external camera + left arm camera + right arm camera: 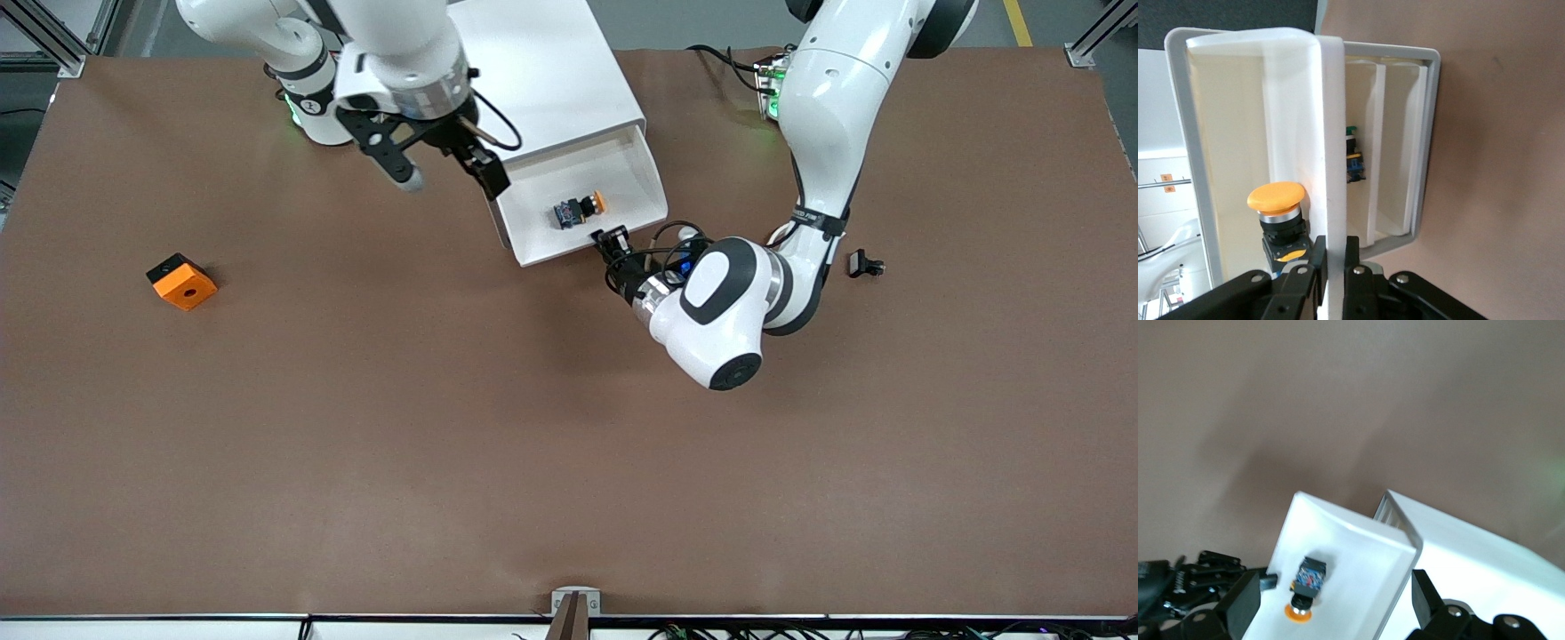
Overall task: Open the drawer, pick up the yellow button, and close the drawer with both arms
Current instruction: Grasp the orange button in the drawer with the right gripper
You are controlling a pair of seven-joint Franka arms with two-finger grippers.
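1. The drawer (582,200) stands pulled out of the white cabinet (542,80), at upper centre of the front view. So the opening step looks done.

2. The button (578,210) lies inside the open drawer, on the tray floor, with its orange cap on its side. It has not been taken yet. Taking it and closing the drawer both remain.

3. The left gripper (613,242) sits at the drawer's front panel, just above centre in the front view. In the left wrist view its fingers (1298,280) are pinched on the drawer's front wall, one on each face.

4. The right gripper (449,173) hangs over the table just beside the drawer, at the cabinet's corner toward the right arm's end. Its jaws are spread wide and hold nothing. The right wrist view looks down on the button (1308,581) between the finger bases.

5. An orange block (181,281) lies at middle left, and a small black clip (864,264) at middle right.
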